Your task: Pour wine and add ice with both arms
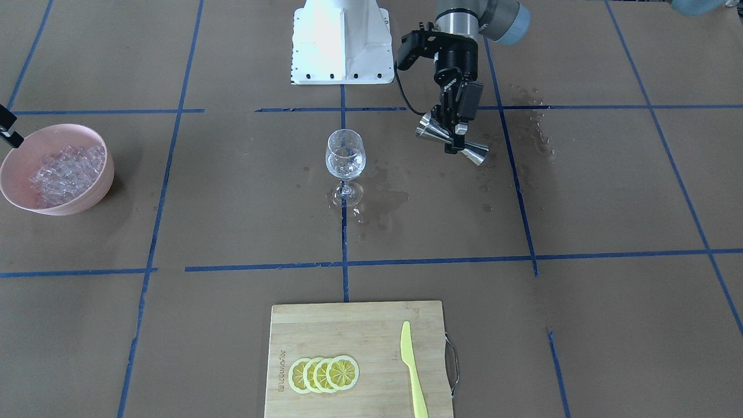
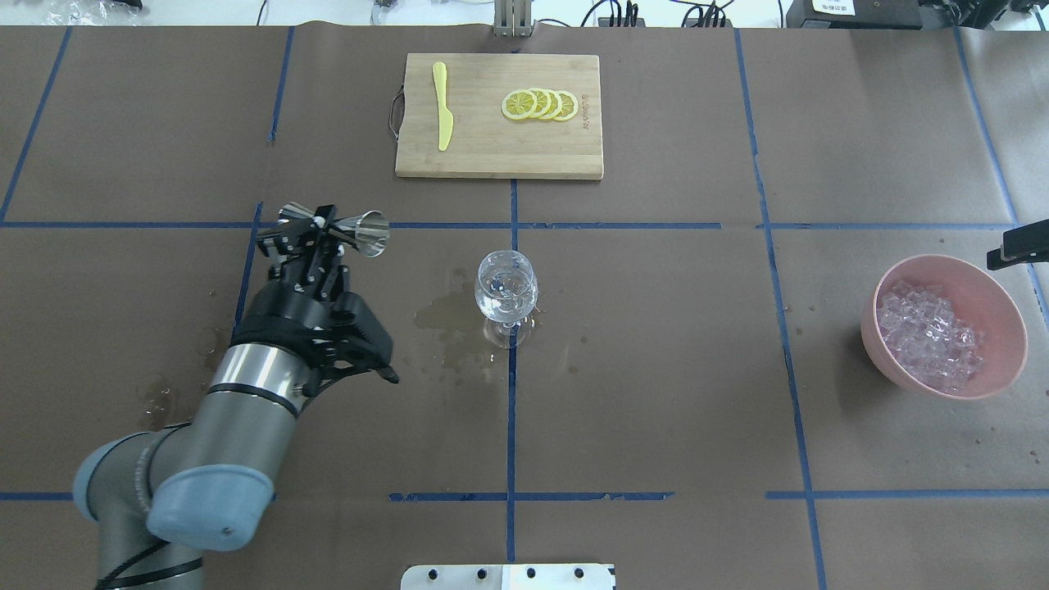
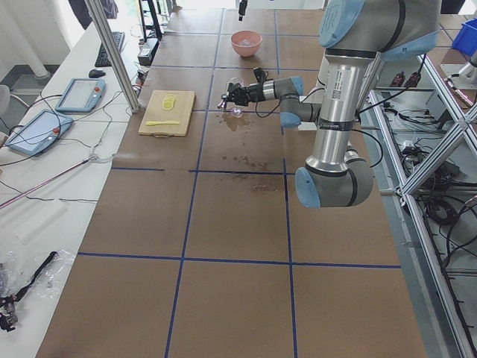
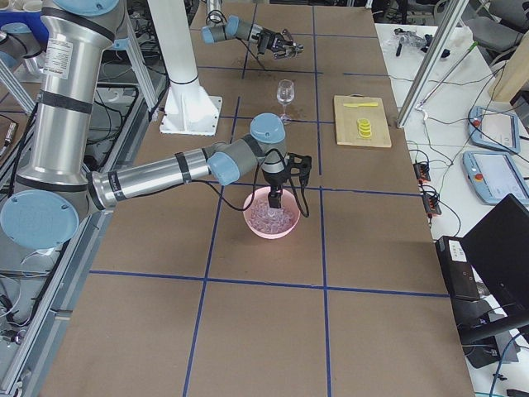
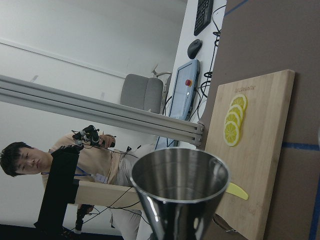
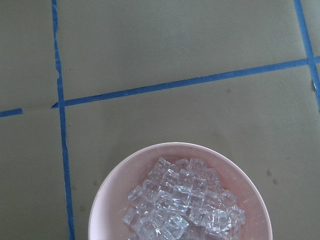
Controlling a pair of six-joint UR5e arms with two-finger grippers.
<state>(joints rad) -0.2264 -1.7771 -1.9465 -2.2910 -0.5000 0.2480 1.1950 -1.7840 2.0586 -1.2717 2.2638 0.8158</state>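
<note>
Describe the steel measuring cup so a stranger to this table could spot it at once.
From the wooden cutting board at the far edge of the table, come back toward the robot's left arm. Its left gripper clamps the jigger sideways in the air, apart from the wine glass. It alone is shiny metal, two cones joined at the tips.

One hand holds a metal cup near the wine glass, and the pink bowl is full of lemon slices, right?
No: the pink bowl holds ice cubes, as the overhead view shows; the lemon slices lie on the cutting board. The left hand does hold the metal cup near the wine glass.
</note>
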